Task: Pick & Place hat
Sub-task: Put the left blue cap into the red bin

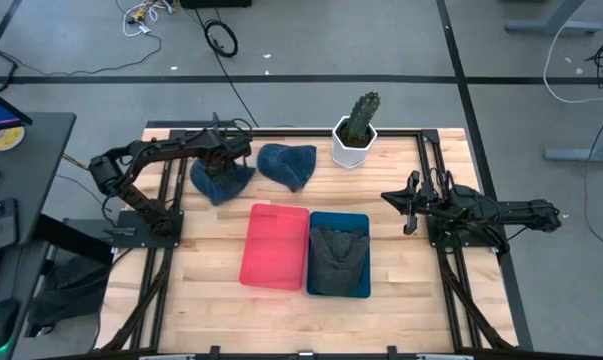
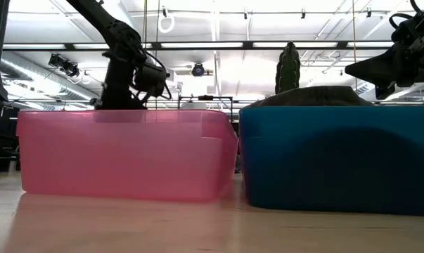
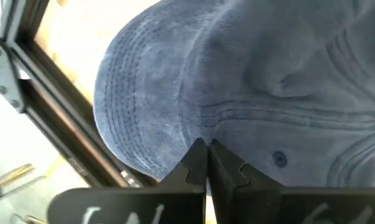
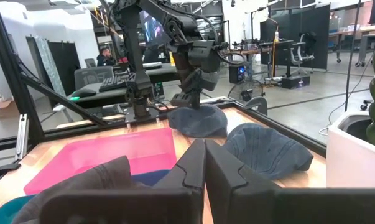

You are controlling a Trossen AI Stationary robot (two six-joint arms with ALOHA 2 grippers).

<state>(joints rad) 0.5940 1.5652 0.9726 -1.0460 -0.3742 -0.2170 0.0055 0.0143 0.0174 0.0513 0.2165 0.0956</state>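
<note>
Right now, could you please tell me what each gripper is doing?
Left gripper: fingers shut, pinching a blue hat.
Right gripper: fingers shut, empty, beside the blue bin.

Low view: pink bin [image 2: 120, 154] and blue bin [image 2: 338, 158] fill the frame and hide the tabletop behind them. Both blue hats are hidden there. Only the crown of the grey hat [image 2: 310, 95] shows over the blue bin's rim.

Left wrist view: blue hat [image 3: 237, 87] is cut off by the frame edges; the fingertips [image 3: 196, 158] seem to press into the cloth, but any pinched fabric is hidden.

Right wrist view: white pot [image 4: 358, 146] is cut at the edge.
</note>
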